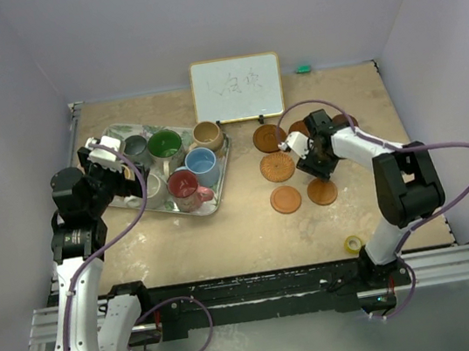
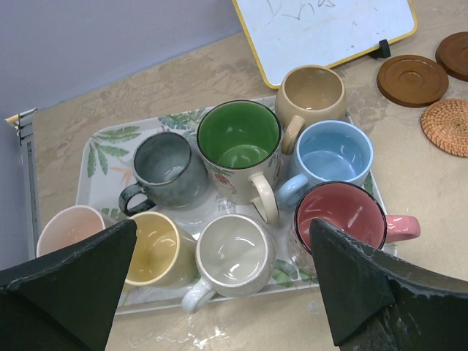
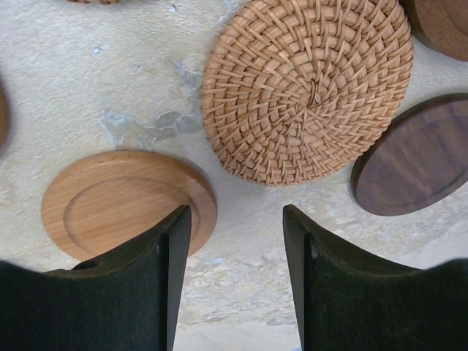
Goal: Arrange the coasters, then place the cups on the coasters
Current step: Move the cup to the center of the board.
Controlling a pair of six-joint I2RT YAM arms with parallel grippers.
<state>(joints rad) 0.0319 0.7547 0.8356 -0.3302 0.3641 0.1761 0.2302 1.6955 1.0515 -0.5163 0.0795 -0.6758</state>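
Several cups stand on a leaf-patterned tray: grey, green, tan, blue, red, white, yellow and pink. My left gripper hangs open above the tray's near side, holding nothing. Right of the tray lie the coasters: a woven one, a tan wooden one and a dark brown one. My right gripper hovers open just over bare table between them; its left finger overlaps the tan coaster's edge.
A small whiteboard stands at the back. A yellow tape roll lies near the right arm's base. More coasters sit around the right gripper, including two orange ones in the front row.
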